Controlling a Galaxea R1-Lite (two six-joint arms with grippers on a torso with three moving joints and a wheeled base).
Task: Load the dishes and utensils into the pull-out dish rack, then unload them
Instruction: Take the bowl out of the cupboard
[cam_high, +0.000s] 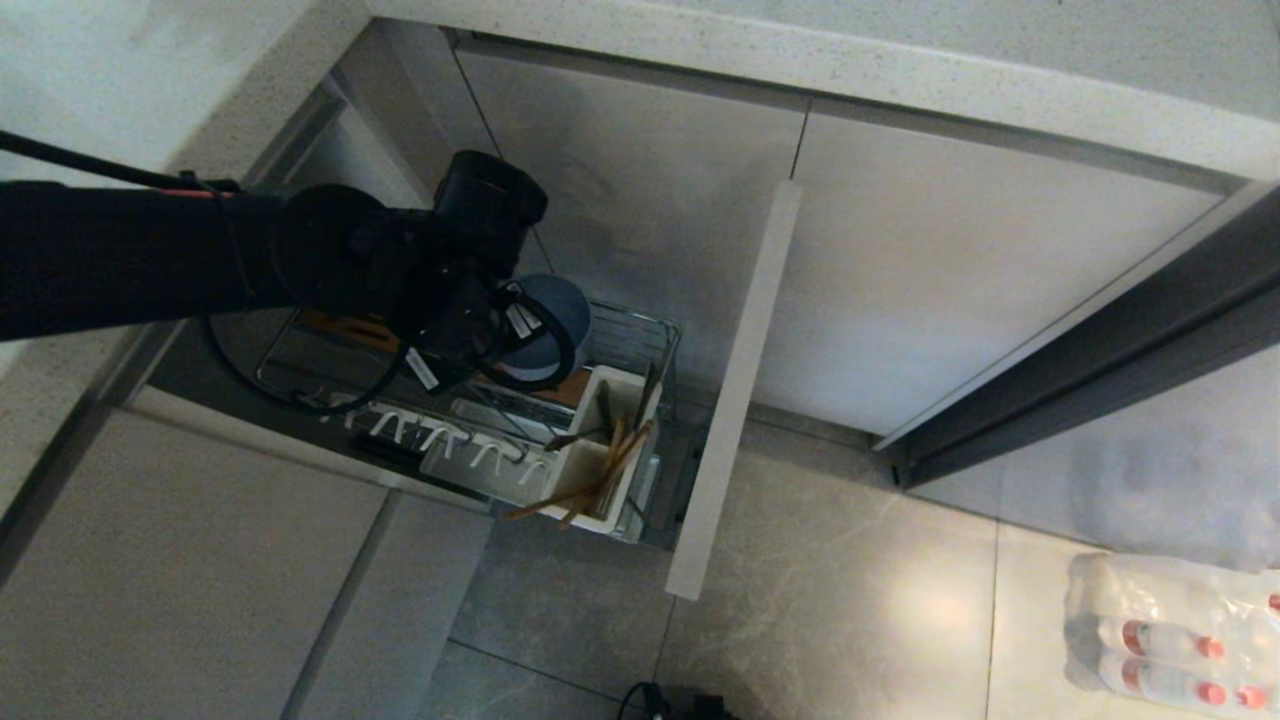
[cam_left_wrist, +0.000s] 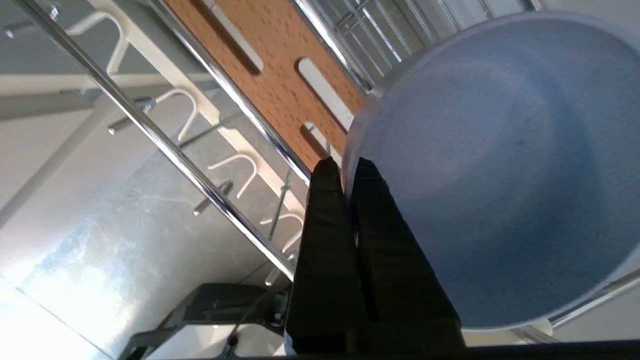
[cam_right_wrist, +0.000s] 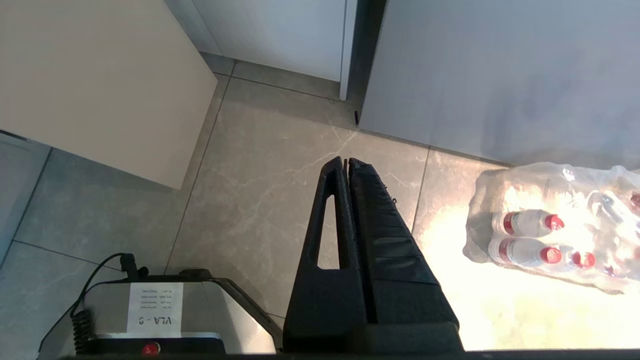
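Observation:
The pull-out dish rack stands drawn out of the cabinet. A round dusty-blue dish sits open side up in it over the brown slotted strip; I cannot tell whether it is the bowl or the plate. My left gripper is shut on the dish's rim, one finger outside and one inside. In the head view the wrist hides the fingers. Wooden chopsticks lean in the white caddy at the rack's front. My right gripper hangs shut and empty over the floor.
The rack's beige front panel juts out over the grey floor tiles. White hooks line the rack's near side, under a chrome rail. A wrapped pack of water bottles lies on the floor at the right. The countertop edge overhangs above.

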